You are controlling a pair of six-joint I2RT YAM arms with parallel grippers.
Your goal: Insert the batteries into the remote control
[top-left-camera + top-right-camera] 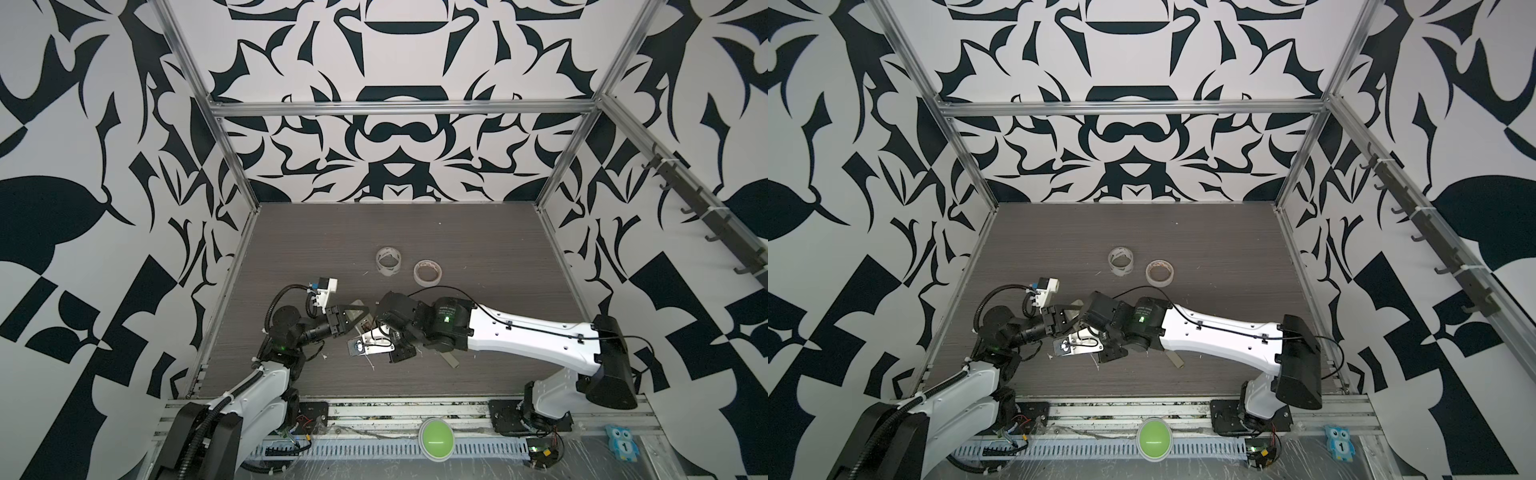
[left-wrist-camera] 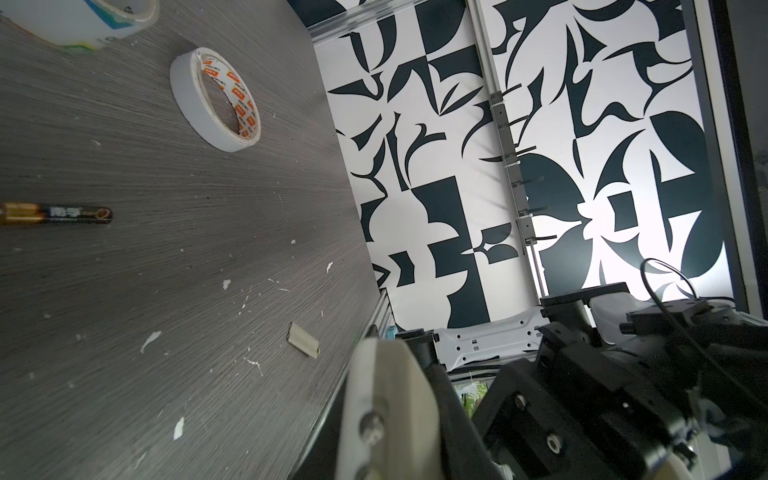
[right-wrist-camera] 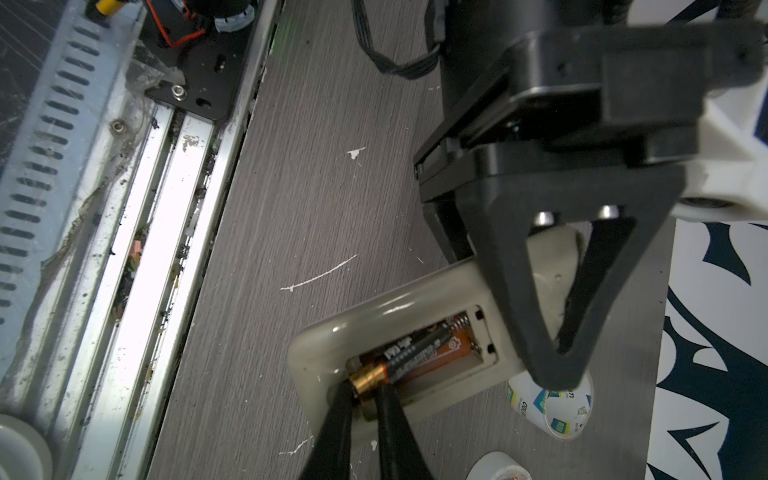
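In the right wrist view the remote control (image 3: pixel 320 345) is held back up above the table with its battery compartment open. One battery (image 3: pixel 415 353) lies slanted in the compartment, its far end towards the spring. My right gripper (image 3: pixel 365 386) is shut on that battery's gold end. The black fingers (image 3: pixel 494 249) of my left gripper (image 1: pixel 368 312) are shut across the remote's other half, holding it up. A second battery (image 2: pixel 58 214) lies loose on the table in the left wrist view. In both top views the two wrists meet at the front middle and hide the compartment.
The detached cover (image 1: pixel 451 359) lies on the table under the right forearm. Two tape rolls (image 1: pixel 389 260) (image 1: pixel 428 272) stand behind the grippers. The aluminium rail (image 3: pixel 137 249) runs along the table's front edge. White flecks dot the wood surface.
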